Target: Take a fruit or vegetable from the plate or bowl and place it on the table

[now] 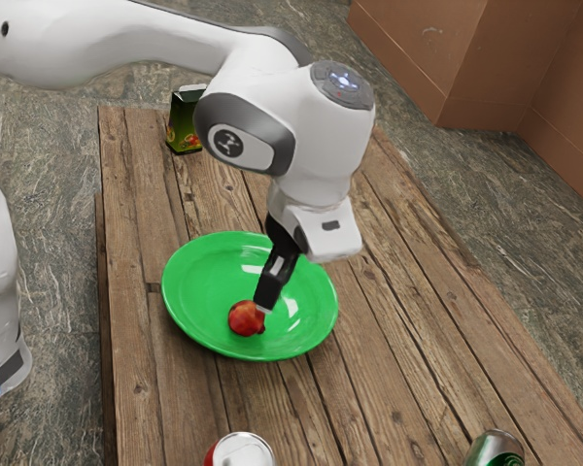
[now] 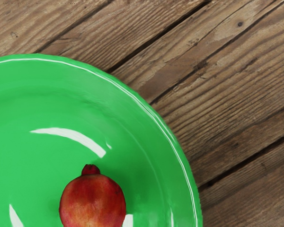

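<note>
Round red-orange pomegranate (image 1: 244, 318) with a small dark crown (image 2: 90, 169) sits inside the round glossy green dish (image 1: 189, 282), in its near part, inside the rim. Dish is on the brown wooden plank table (image 1: 398, 379), around the middle of the exterior view, a bit left. Black two-finger gripper (image 1: 263, 304) points down over the dish, slanting toward the exterior view's left as it drops, its tip right at the fruit's upper right side there. Fingers: cannot tell if released, clenched or grasping the pomegranate; contact also unclear. White and grey robot arm (image 1: 316, 146) comes in from the exterior view's upper left, wrist above the dish's far right part.

Wrist view: fruit rests on the green surface, lower part cut off by the frame, crown at its upper edge; white glare streaks on the dish around it, curved rim and wood planks beyond.

Other stuff: dark green box with printed front (image 1: 182, 124) upright at the table's far left; red can with a pale silver top (image 1: 243, 450) at the near edge of the exterior view, left of centre; green and silver can (image 1: 496, 451) near right, well apart from the dish. Grey stone-look floor (image 1: 39, 136) around the table, brown wall (image 1: 418, 58) at far right
</note>
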